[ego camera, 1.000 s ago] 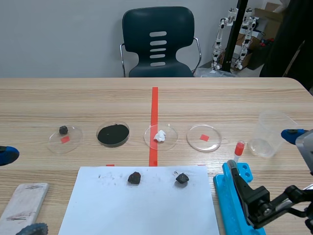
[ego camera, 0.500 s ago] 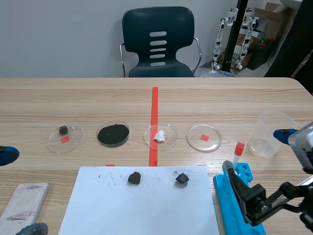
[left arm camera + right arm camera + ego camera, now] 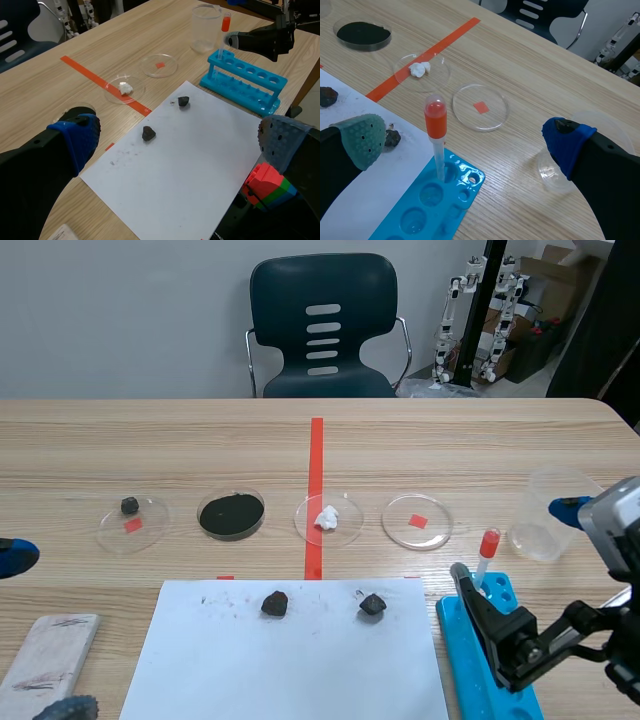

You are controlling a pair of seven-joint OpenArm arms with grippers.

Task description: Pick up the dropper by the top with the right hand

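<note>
From the scene view, the dropper point(image 3: 486, 552) stands upright in the far end of a blue rack point(image 3: 478, 660) on the counter point(image 3: 450, 450), its red bulb on top. The right arm point(image 3: 560, 640) comes in low from the right and its right jaws are spread wide. One black finger point(image 3: 485, 615) lies over the rack with its tip just beside the dropper's stem, and the blue-padded one sits in front of a clear beaker point(image 3: 555, 512). The jaws hold nothing. Four dishes line the counter; one holds black powder point(image 3: 231, 514), one a white lump point(image 3: 326, 518). Two dark lumps lie on a paper sheet point(image 3: 295, 660). The left jaws sit low at the near left edge, well apart from the dropper.

From the left wrist view, the left jaws gape wide and empty, one blue pad point(image 3: 75, 137) on each side of the sheet. The dropper is far ahead, past the sheet, with the right arm's finger touching or nearly touching it just under the bulb. A coloured block point(image 3: 267, 185) lies under one left finger.

From the right wrist view, the dropper rises from a corner hole of the rack, between the open fingers. It is much nearer the green pad point(image 3: 362, 140) than the blue one, and apart from both. The bulb stands about level with the pads.
</note>
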